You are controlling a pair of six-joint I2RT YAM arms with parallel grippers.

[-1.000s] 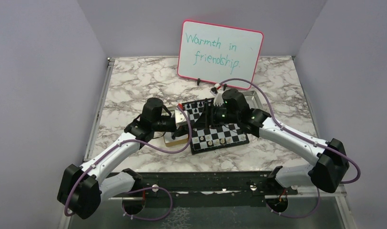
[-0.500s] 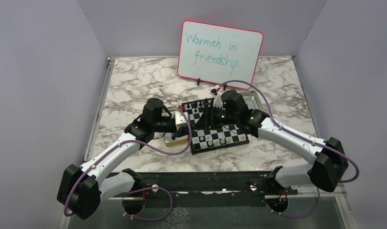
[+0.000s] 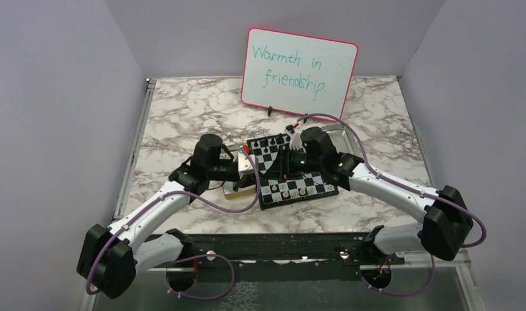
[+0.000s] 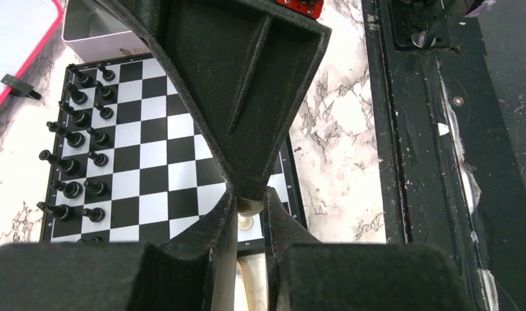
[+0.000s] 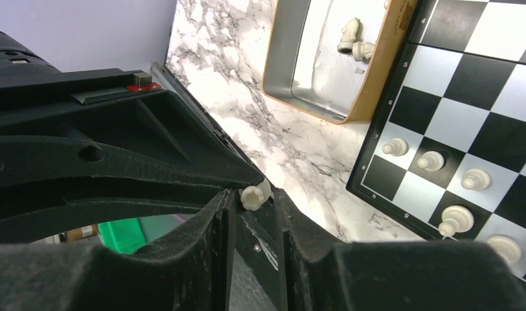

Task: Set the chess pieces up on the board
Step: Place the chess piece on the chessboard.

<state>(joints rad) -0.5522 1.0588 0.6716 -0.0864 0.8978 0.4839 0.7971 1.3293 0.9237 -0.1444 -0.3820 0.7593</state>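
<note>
Chequered black-and-white board (image 4: 150, 162), cream pieces (image 5: 431, 160), grey-veined marble table (image 3: 182, 116)

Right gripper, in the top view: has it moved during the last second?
Yes. The right gripper has shifted slightly toward the near edge of the board, away from the whiteboard.

From overhead, the right end effector (image 3: 286, 165) is covering the middle of the chessboard (image 3: 319, 186). At the chessboard's near edge, fingers (image 4: 280, 227) of the left end effector (image 4: 250, 201) are hiding most of a cream piece (image 4: 249, 208). Beside the chessboard, a tin (image 5: 280, 58) is running off the view's top, and only the head of a pale chessman (image 5: 254, 194) is showing between the right fingers.
</note>
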